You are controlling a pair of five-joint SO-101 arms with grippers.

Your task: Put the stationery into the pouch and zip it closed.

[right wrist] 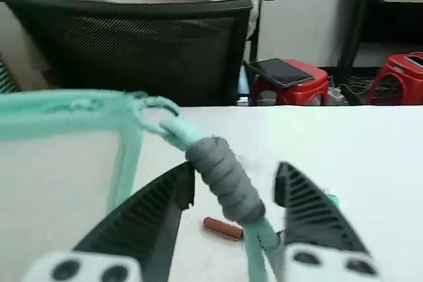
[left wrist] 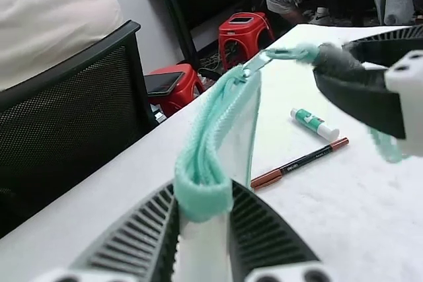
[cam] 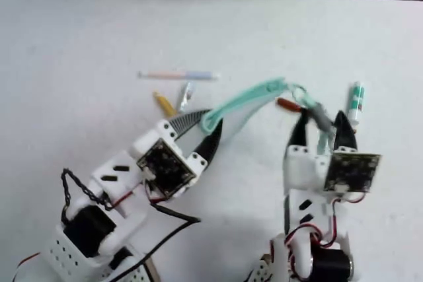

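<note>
- The pouch (cam: 244, 100) has see-through sides edged in mint green. It stretches between the two arms, near the middle of the white table (cam: 99, 44).
- Its zip slider sits at the end nearer the right arm. A mint pull cord runs off it, with a grey knot (right wrist: 225, 183) wound around it. I can't tell whether the zip is done up.
- The stationery lies loose on the table. A pastel pen (cam: 178, 75) and a partly hidden yellow pen (cam: 164, 104) are beyond the left arm. A brown pen (left wrist: 301, 163) and a green-and-white glue stick (left wrist: 314, 124) are by the right arm.
- The left gripper (left wrist: 203, 193) is clamped on the pouch's near end, with the mint edging pinched between its ribbed fingers.
- The right gripper (right wrist: 234, 170) has its fingers spread. The grey knot sits between them, against one finger, with a gap at the other.
</note>
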